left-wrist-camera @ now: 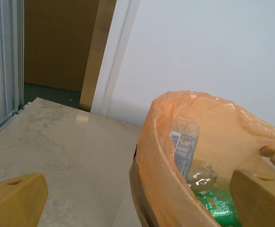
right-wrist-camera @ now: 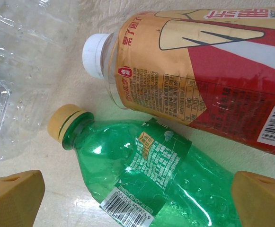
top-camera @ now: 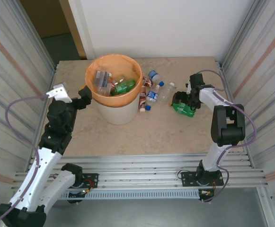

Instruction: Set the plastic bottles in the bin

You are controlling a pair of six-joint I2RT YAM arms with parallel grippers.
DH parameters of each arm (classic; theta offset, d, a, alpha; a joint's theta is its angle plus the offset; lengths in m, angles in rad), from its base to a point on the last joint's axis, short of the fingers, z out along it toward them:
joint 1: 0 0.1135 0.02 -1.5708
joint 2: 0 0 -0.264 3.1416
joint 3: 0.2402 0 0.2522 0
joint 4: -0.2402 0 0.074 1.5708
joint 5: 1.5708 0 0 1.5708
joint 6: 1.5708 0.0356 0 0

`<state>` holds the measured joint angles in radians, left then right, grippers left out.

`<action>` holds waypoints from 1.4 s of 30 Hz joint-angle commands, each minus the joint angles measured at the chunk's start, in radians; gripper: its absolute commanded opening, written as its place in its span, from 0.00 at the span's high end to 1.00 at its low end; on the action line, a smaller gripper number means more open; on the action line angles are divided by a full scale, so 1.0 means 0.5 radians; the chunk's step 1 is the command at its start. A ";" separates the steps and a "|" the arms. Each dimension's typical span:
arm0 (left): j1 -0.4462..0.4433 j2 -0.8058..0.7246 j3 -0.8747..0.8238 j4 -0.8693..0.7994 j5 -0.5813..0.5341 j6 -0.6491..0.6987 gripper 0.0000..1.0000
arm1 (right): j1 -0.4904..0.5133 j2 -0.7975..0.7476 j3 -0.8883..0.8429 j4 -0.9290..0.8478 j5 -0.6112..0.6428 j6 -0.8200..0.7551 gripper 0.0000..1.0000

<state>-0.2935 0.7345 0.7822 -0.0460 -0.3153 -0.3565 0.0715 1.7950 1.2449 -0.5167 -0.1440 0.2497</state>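
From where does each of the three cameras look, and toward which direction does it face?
Top external: high behind the robot, looking down on the table; the left gripper and right gripper show.
Left wrist: beside the bin, facing its rim and the back wall; own fingers at bottom corners.
Right wrist: above the green bottle and red-labelled bottle, facing down; own fingers at bottom corners.
Top and left wrist share the bin.

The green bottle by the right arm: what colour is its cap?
Yellow cap, best seen in the right wrist view.
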 commanded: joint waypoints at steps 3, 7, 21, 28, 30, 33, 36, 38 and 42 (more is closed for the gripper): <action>0.019 0.015 -0.027 0.096 -0.013 -0.045 0.01 | 0.004 -0.020 -0.015 -0.087 -0.045 -0.003 0.01; 0.018 0.040 -0.027 0.104 0.005 -0.054 0.01 | 0.035 -0.067 -0.056 -0.136 -0.108 0.007 0.05; 0.017 0.050 -0.034 0.121 0.035 -0.082 0.01 | 0.188 -0.045 -0.088 -0.252 -0.083 0.010 0.26; 0.020 0.051 -0.034 0.119 0.032 -0.082 0.02 | 0.216 0.073 -0.048 -0.231 -0.064 0.011 0.25; 0.020 0.053 -0.033 0.117 0.033 -0.081 0.01 | 0.233 0.106 -0.034 -0.233 -0.046 0.007 0.25; 0.023 0.054 -0.036 0.119 0.031 -0.081 0.01 | 0.258 0.151 -0.022 -0.239 -0.003 0.007 0.25; 0.023 0.061 -0.037 0.121 0.030 -0.084 0.01 | 0.280 0.191 -0.012 -0.249 0.038 0.007 0.26; 0.026 0.065 -0.035 0.122 0.035 -0.082 0.01 | 0.289 0.207 -0.006 -0.255 0.063 0.010 0.28; 0.027 0.065 -0.033 0.117 0.039 -0.083 0.01 | 0.318 0.217 -0.011 -0.273 0.124 0.017 0.34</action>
<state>-0.2871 0.7673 0.7719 -0.0170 -0.2970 -0.3904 0.2169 1.8797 1.2179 -0.6151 -0.1223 0.2531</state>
